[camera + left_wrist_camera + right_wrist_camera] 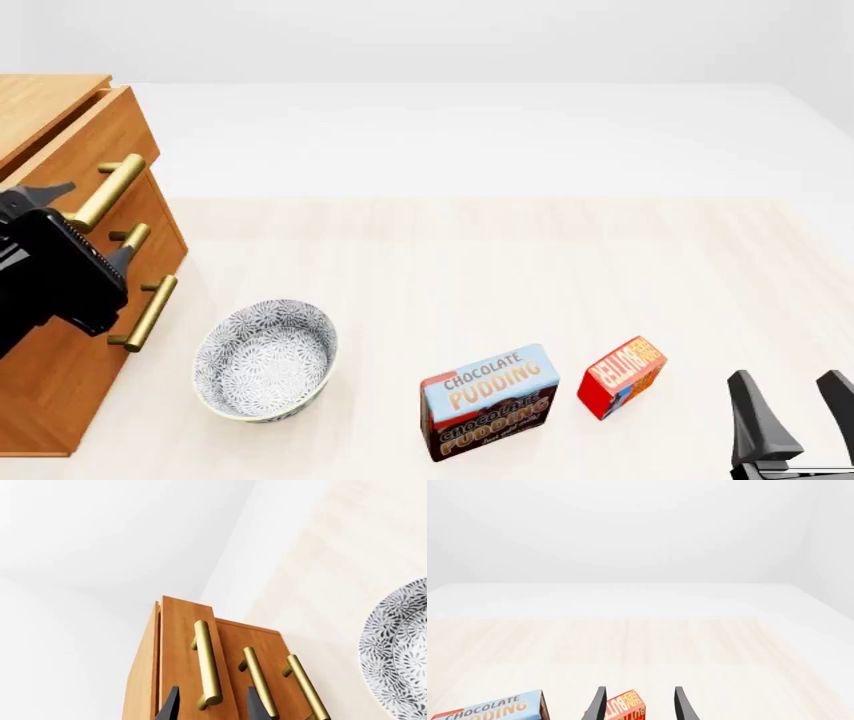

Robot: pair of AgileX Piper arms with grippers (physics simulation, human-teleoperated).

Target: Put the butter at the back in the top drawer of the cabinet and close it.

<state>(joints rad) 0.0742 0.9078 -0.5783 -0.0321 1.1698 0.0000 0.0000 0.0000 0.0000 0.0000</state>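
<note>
The butter (622, 376) is a small red box with an orange band, lying near the table's front at the right. In the right wrist view the butter (626, 707) shows just beyond the fingers. My right gripper (787, 378) (640, 690) is open, to the right of the butter and nearer the front edge, holding nothing. The cabinet (54, 390) stands at the left. Its top drawer (94, 145) (180, 645) sticks out slightly. My left gripper (88, 222) (212, 690) is open, with a finger on each side of the top drawer's brass handle (207, 665).
A blue-and-brown Chocolate Pudding box (489, 400) (490, 710) stands left of the butter. A patterned bowl (264, 360) (400, 650) sits just right of the cabinet. Two lower drawers with brass handles (144, 312) lie under the top one.
</note>
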